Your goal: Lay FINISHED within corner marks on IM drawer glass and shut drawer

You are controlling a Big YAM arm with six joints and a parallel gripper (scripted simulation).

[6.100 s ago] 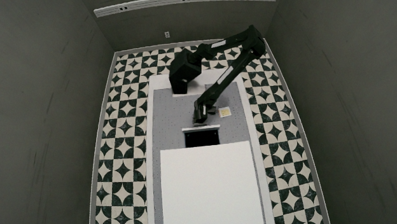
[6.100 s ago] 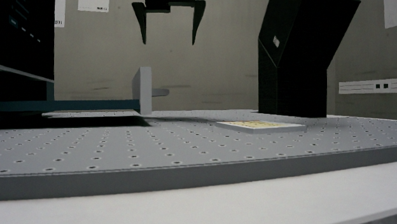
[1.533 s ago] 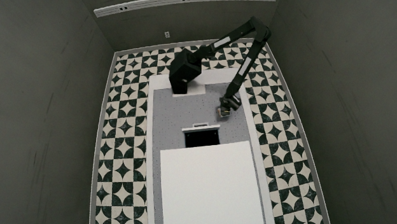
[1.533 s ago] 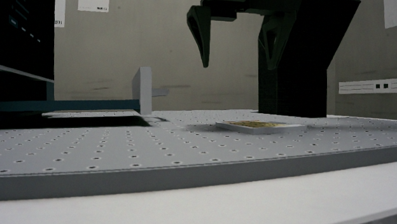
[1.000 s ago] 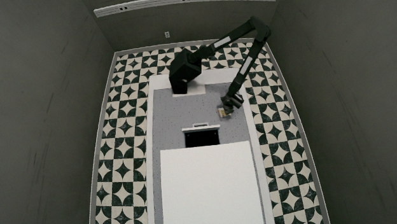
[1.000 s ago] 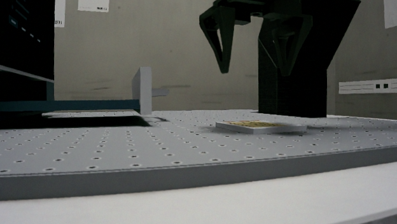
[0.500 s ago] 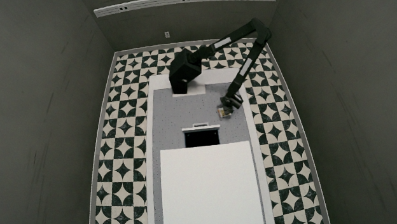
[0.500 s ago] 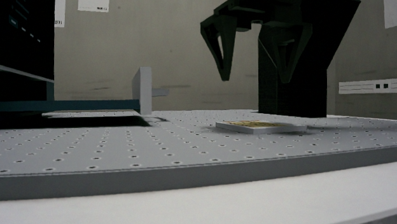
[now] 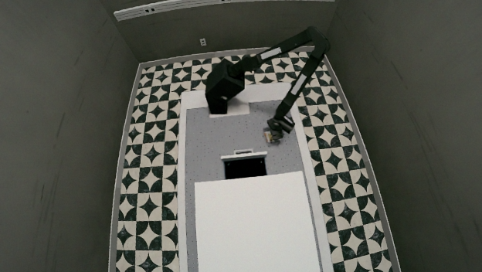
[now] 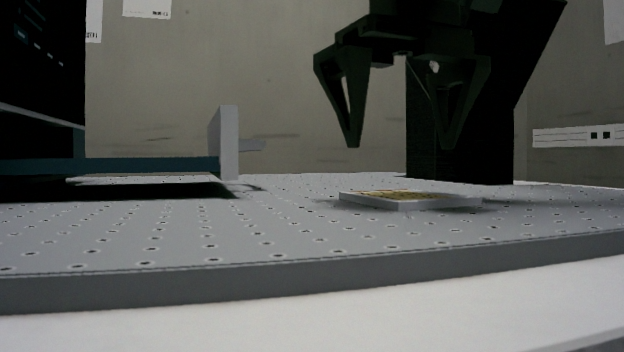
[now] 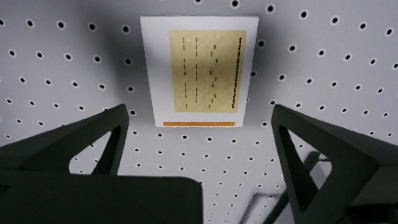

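Cassette (image 9: 268,136) (image 10: 400,199) (image 11: 207,72), a thin pale slab with a yellowish panel and an orange strip along one short edge, lies flat on the perforated grey counter (image 9: 210,135) (image 10: 180,272) (image 11: 45,95), outside the drawer. Dark dashes run in rows over its panel (the row by one long side is the densest). Above it hangs the gripper (image 10: 400,147) (image 11: 200,112), spread fully open, holding nothing, its fingertips pointing down and clear of the counter. In the wrist view the cassette shows between and beyond the two fingers, touching neither. The arm (image 9: 301,79) reaches over from its dark base (image 9: 225,86) (image 10: 460,145) in a high bend.

Well apart from the cassette, the drawer (image 9: 245,168) (image 10: 110,166) stands pulled out of the imager (image 9: 255,224) (image 10: 40,65); its pale front panel (image 9: 244,155) (image 10: 229,142) is upright, with a small handle (image 9: 243,151) (image 10: 252,145) sticking out. Its inside looks black from above (two small marks show near the front corners).

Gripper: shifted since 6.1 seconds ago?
Yes. In the exterior view, the gripper went from above the drawer front to above the cassette, right of it.
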